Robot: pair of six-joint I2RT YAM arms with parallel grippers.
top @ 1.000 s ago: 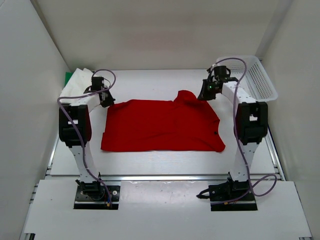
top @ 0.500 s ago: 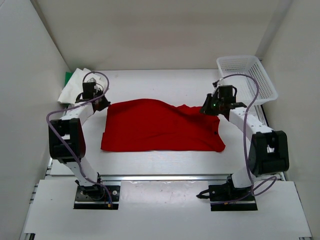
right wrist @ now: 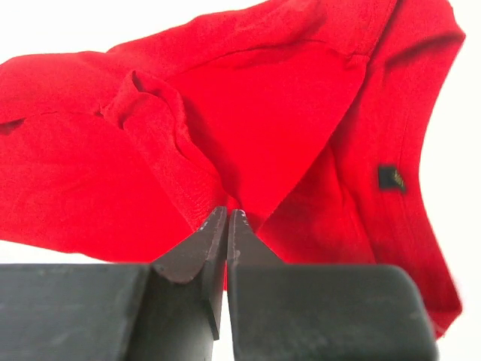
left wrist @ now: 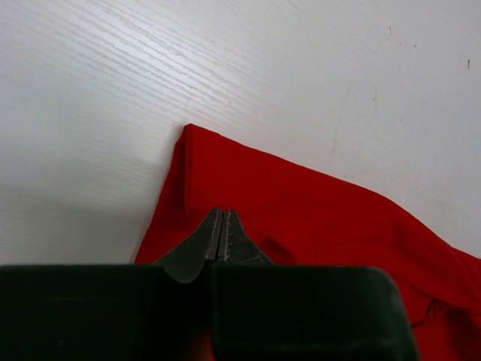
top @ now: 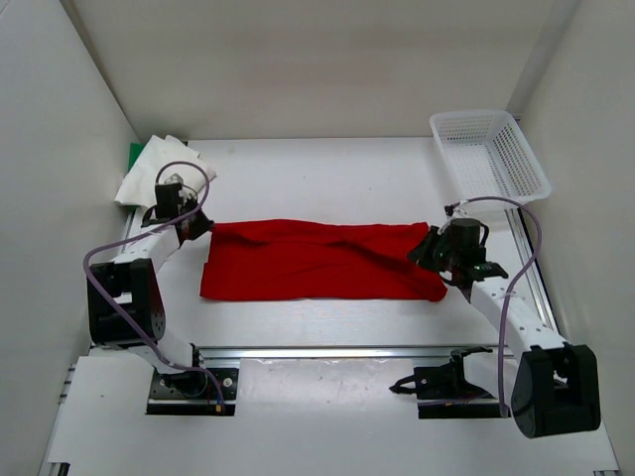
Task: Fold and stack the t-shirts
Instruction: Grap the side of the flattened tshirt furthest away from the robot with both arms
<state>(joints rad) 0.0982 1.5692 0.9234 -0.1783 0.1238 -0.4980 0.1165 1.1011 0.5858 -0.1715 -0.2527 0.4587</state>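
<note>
Red cloth catches the eye: the red t-shirt (top: 317,263) lies on the table (top: 317,178) as a long band doubled over on itself, nearer the arms than the white mesh basket (top: 491,115) and to its left. The right gripper (top: 429,254), at the band's end closest to the basket, has its jaws pressed together on a bunched fold of the cloth. The left gripper (top: 201,227), at the end farthest from the basket, is likewise pinched tight on the shirt's corner. Straight across from the basket, by the left wall, the off-white t-shirt (top: 154,167) lies with the green t-shirt (top: 135,154) showing at its edge.
</note>
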